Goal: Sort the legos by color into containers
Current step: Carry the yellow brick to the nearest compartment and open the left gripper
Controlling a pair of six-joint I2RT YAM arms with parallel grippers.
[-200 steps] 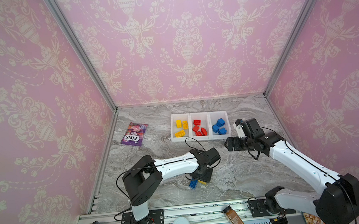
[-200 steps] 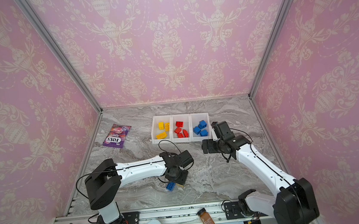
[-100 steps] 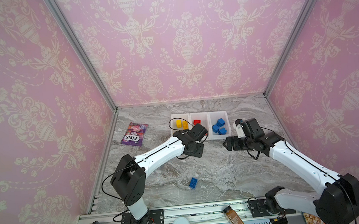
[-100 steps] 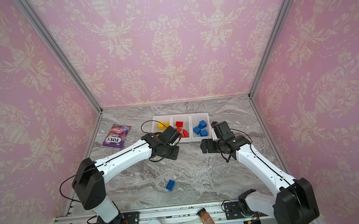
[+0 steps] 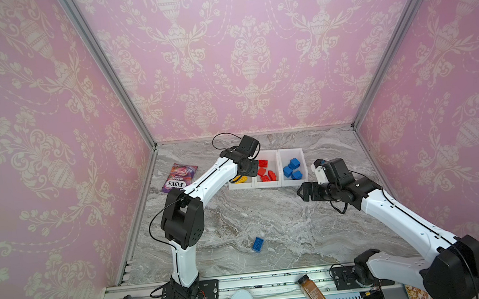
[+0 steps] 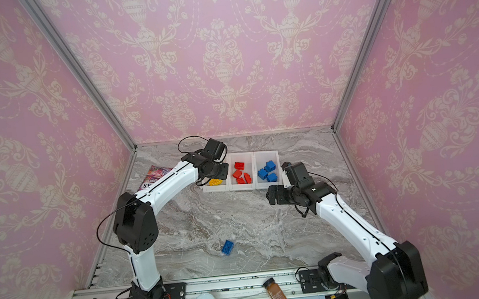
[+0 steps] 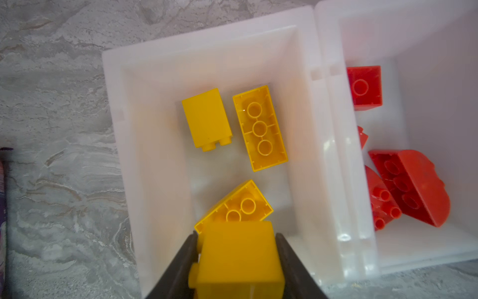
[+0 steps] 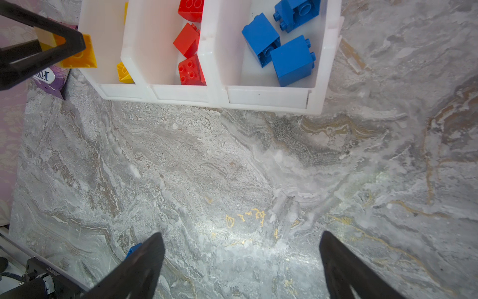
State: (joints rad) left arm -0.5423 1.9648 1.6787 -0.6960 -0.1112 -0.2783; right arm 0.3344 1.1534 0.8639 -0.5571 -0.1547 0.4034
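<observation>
Legos (image 5: 266,172), studded plastic bricks, lie colour-sorted in three joined white plastic containers (image 5: 268,184). Left gripper (image 7: 236,235) clamps a yellow brick (image 7: 238,259) over the yellow-filled one; right gripper (image 8: 240,234) gapes empty. One blue oblong brick (image 5: 258,244) lies unsorted on the marble worktop (image 5: 284,220), well apart.

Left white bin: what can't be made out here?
In both top views: the left arm hides most of the left white plastic bin.
Left wrist view: frame edge cuts off the held yellow plastic brick.
Right wrist view: right gripper covers most of the loose blue oblong brick.
</observation>
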